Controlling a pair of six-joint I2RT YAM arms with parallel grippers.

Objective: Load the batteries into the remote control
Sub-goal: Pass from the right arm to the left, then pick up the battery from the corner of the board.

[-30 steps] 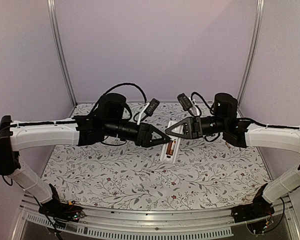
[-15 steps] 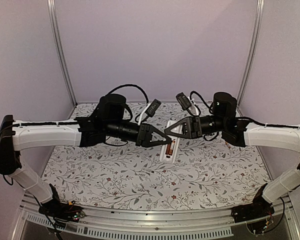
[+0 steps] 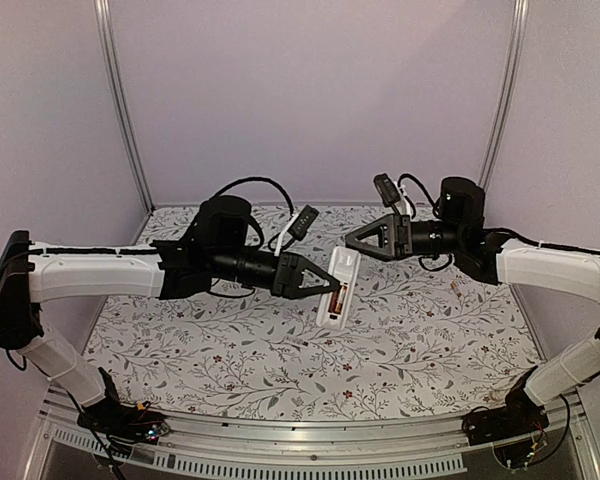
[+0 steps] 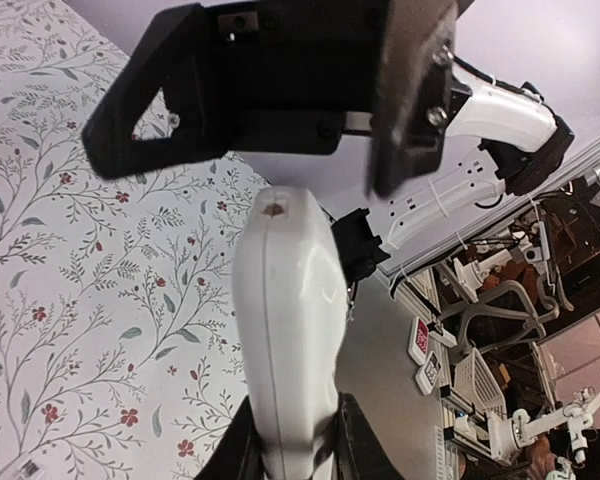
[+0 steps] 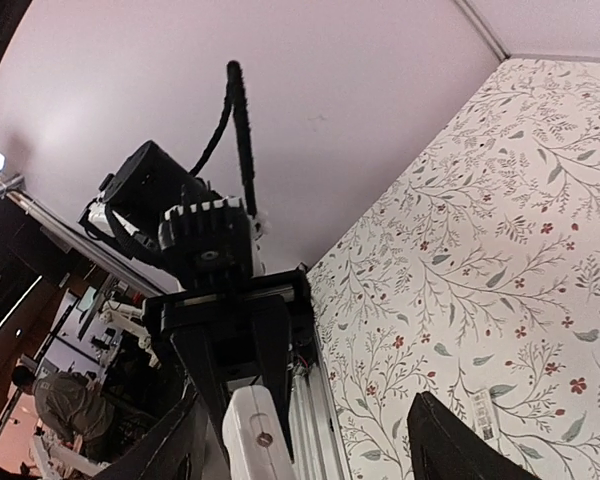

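The left fingers clamp the white remote, tilted over the table, with a battery in its recess. The right fingers, spread and empty, hang near its far end.

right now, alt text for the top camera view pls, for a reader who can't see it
The left gripper clamps a white remote control over a floral tablecloth, back side up, with a reddish battery showing in its open recess. The right gripper hangs open close to the remote's far end, not gripping it.
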